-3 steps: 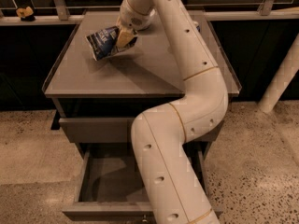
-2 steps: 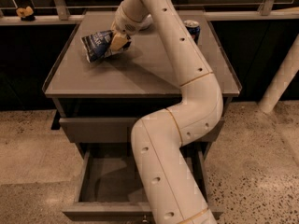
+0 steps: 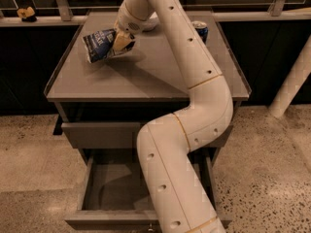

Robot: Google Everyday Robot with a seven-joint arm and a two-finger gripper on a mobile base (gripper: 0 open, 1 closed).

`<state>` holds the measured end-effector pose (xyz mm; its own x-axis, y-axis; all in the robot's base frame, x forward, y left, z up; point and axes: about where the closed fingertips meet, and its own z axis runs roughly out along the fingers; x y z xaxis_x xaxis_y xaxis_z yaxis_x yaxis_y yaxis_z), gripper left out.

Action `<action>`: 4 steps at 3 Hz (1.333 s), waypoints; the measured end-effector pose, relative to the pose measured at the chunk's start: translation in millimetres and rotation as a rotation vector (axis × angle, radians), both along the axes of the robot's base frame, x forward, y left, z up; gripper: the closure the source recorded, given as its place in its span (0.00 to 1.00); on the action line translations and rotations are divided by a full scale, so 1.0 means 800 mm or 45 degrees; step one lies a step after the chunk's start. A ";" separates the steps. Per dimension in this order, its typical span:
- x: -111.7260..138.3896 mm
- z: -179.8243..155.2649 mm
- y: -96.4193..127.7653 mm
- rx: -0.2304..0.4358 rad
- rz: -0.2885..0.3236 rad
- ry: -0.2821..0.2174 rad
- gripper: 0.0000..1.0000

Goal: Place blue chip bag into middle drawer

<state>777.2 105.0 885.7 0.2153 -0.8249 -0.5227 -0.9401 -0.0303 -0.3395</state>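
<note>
The blue chip bag [image 3: 99, 43] is crinkled dark-blue foil with white lettering, held over the left part of the grey cabinet top [image 3: 146, 76]. My gripper [image 3: 121, 41] is shut on the bag's right end and holds it slightly above the surface. The middle drawer [image 3: 116, 188] stands pulled open below, low in the view, its inside bare where it shows; my arm hides its right part. The upper drawer front [image 3: 99, 134] above it is closed.
A blue soda can [image 3: 199, 30] stands at the back right of the cabinet top, partly behind my arm. A white object [image 3: 149, 24] sits behind my wrist. A railing runs along the back, a white post [image 3: 291, 86] stands at right, speckled floor around.
My gripper has carried the blue chip bag to the left and a little toward the front over the cabinet top. The soda can came into view behind the arm.
</note>
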 end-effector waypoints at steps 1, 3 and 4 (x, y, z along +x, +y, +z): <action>-0.023 0.008 -0.012 -0.016 -0.063 0.002 1.00; -0.062 0.018 0.004 0.089 -0.154 -0.036 1.00; -0.056 0.017 0.010 0.110 -0.158 -0.043 1.00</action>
<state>732.2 112.8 899.5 0.1331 -0.7988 -0.5867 -0.9227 0.1162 -0.3675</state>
